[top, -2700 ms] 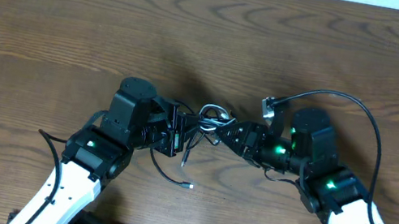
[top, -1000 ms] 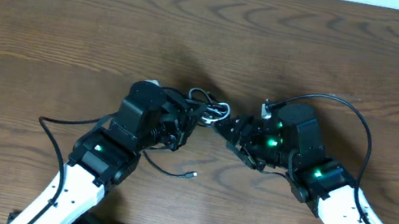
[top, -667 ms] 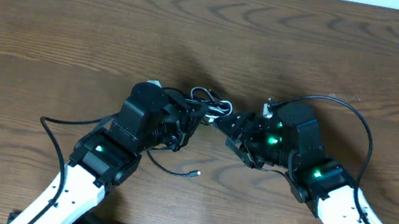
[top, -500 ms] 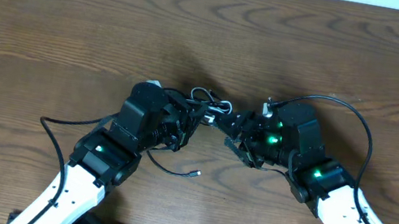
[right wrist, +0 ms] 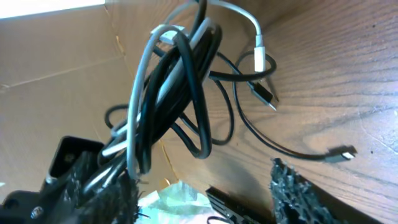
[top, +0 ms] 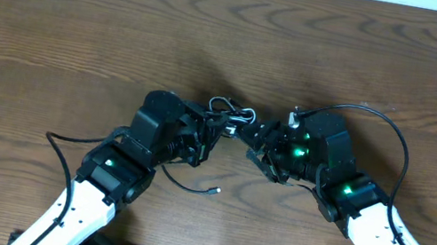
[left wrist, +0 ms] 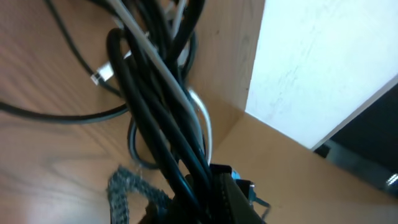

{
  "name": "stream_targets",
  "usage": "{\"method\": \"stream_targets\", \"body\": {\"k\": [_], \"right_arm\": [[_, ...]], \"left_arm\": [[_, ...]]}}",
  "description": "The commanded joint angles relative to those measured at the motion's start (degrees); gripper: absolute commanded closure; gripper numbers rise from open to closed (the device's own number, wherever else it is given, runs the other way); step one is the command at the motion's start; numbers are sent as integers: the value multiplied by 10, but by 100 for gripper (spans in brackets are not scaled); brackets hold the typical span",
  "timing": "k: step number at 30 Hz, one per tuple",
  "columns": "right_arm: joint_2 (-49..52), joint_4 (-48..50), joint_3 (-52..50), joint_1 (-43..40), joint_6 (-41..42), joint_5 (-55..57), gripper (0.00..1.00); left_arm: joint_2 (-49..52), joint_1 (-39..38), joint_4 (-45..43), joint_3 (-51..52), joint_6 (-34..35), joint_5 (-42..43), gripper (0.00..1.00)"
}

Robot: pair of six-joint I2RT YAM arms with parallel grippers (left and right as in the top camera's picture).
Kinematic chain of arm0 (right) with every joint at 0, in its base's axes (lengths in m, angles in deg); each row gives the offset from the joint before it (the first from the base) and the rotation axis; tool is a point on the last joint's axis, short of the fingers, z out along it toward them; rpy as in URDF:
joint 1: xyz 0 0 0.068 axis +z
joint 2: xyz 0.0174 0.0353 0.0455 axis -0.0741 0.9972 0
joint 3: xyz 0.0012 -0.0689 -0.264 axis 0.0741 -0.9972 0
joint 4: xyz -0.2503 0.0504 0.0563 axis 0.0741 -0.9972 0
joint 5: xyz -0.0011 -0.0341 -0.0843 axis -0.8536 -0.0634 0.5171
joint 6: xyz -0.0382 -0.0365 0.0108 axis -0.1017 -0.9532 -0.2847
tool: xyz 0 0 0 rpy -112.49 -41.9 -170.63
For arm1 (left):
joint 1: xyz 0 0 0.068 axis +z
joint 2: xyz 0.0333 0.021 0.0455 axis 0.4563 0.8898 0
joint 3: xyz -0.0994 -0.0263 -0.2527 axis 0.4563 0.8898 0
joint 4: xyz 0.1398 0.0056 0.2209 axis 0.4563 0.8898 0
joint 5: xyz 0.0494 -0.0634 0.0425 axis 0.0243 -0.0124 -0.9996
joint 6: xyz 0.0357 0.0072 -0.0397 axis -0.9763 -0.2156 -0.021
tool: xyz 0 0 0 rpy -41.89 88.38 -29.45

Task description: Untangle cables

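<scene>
Wood-grained table [top: 56, 22] fills our overhead view. Above it the cables [top: 231, 110] hang knotted near the middle, between the left gripper [top: 210, 128] and the right gripper [top: 258, 140]. One black end trails toward the near edge. From the left wrist we see the left gripper [left wrist: 214, 193] clenched on the cables [left wrist: 155, 106], black and white strands bunched together. From the right wrist we see the right gripper [right wrist: 186, 180] released, its fingers [right wrist: 292, 186] wide apart, with the bundle hanging just beside one.

Nothing readable from where I stand: no words, brand marks or numbers on the cables [top: 234, 112] or the tabletop [top: 234, 35]. The plug ends [right wrist: 260, 60] look bare, though they're rather blurred.
</scene>
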Motion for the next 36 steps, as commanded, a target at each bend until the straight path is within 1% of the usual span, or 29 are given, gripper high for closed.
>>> {"method": "stream_targets", "body": {"k": [1,4,6,11,17,22,23,24,26,27,30,32,36], "right_arm": [[0,4,7,2,14,44,41],[0,4,7,2,13,65,48],[0,3,7,2,13,83,50],[0,-1,7,1,13,124,50],[0,-1,7,1,12,183,47],[0,-1,7,1,2,237,56],[0,-1,7,1,-4,245,60],[0,-1,7,1,-17,254,69],[0,-1,7,1,-55,268,92],[0,-1,7,0,-77,270,99],[0,-7,7,-1,-142,257,99],[-1,-12,7,-3,-186,229,99],[-17,-12,7,-29,-321,100,99]], "left_arm": [[0,-17,-3,-3,57,39,92],[0,-32,-3,-3,81,49,92],[0,-40,-5,-3,90,49,92],[0,-53,-34,-3,90,54,92],[0,-54,-37,-3,91,71,92],[0,-54,-37,-3,91,87,92],[0,-53,-38,-3,91,90,92],[0,-53,-38,-3,91,92,92],[0,-53,-38,-3,91,92,92],[0,-53,-38,-3,91,91,92],[0,-53,-37,-3,79,72,92],[0,-50,-35,-3,47,43,92],[0,-40,-4,-3,5,-26,92]]}}
